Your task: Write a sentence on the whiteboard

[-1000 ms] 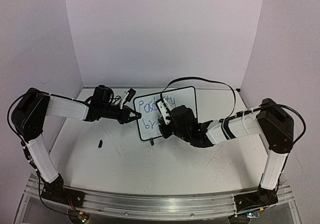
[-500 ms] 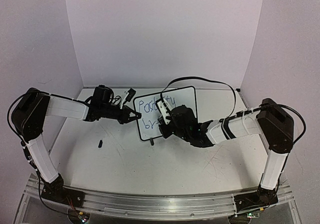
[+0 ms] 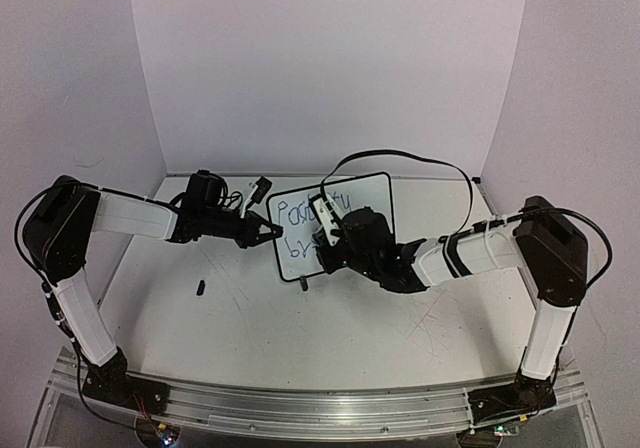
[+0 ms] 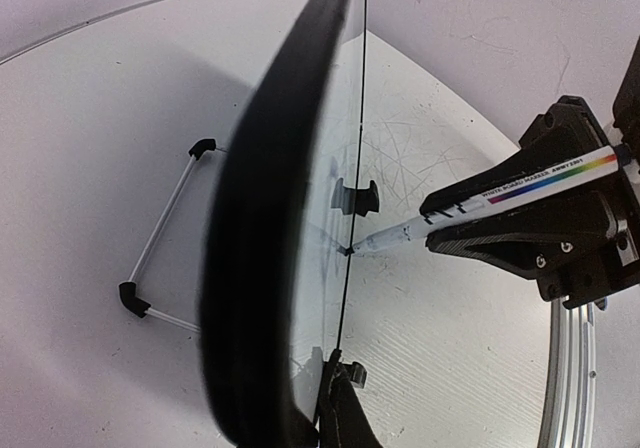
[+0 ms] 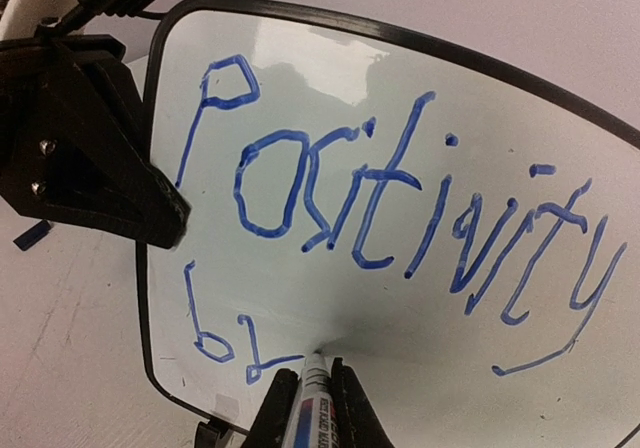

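The whiteboard [image 3: 372, 196] stands upright at mid-table. It carries blue text: "Positivity" [image 5: 400, 208] on the top line and "br" [image 5: 225, 333] below. My left gripper [image 3: 272, 230] is shut on the board's left edge; its finger [image 5: 90, 158] shows in the right wrist view. The left wrist view sees the board [image 4: 270, 218] edge-on. My right gripper [image 3: 325, 248] is shut on a white board marker [image 5: 312, 408]. The marker's tip touches the board just right of the "r". The marker [image 4: 520, 188] also shows in the left wrist view.
A small black marker cap [image 3: 200, 288] lies on the table, left of the board. The board's wire stand [image 4: 160, 258] sits behind it. A black cable [image 3: 400, 158] arcs over the board. White walls enclose the table; an aluminium rail [image 3: 300, 408] runs along the front.
My right gripper and the marker have shifted slightly to the left on the second line. The left arm and the board have not moved.
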